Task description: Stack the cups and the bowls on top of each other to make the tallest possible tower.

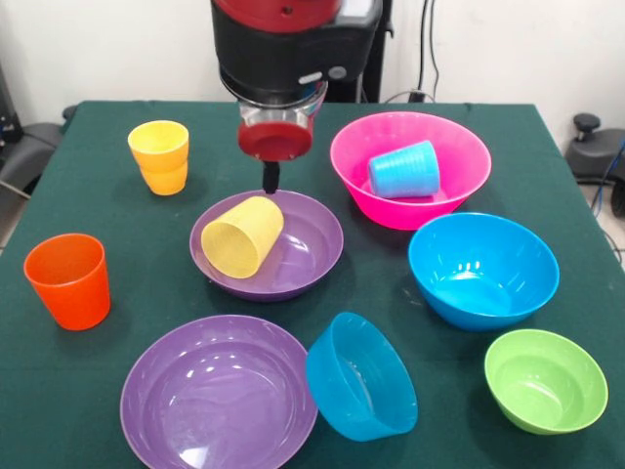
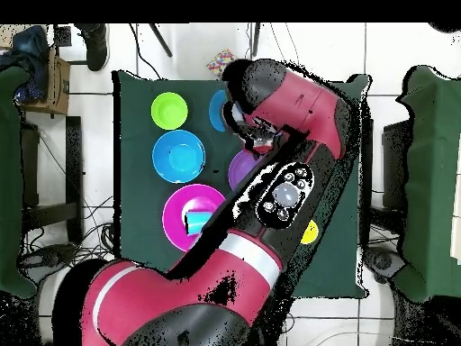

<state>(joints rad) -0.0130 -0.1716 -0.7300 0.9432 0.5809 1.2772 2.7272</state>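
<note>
My gripper [image 1: 271, 178] hangs well above a purple bowl [image 1: 312, 239]; the arm hides it in the overhead view. A pale yellow ribbed cup [image 1: 242, 234] lies on its side in that bowl. A light blue cup [image 1: 403, 170] lies on its side in the big pink bowl [image 1: 459, 147]. Two amber-yellow cups [image 1: 159, 156] stand nested at the far left. An orange cup [image 1: 68, 280] stands upright at the left. A second purple bowl [image 1: 220, 396] sits at the front, with the small blue bowl [image 1: 359, 376] tipped against it. The big blue bowl [image 1: 483, 269] and small green bowl [image 1: 545, 379] stand at the right.
The dark green table [image 1: 117, 225] carries everything. In the overhead view the arm covers the table's middle; the green bowl [image 2: 169, 111], big blue bowl [image 2: 179, 156] and pink bowl [image 2: 176, 203] show in a column at the left.
</note>
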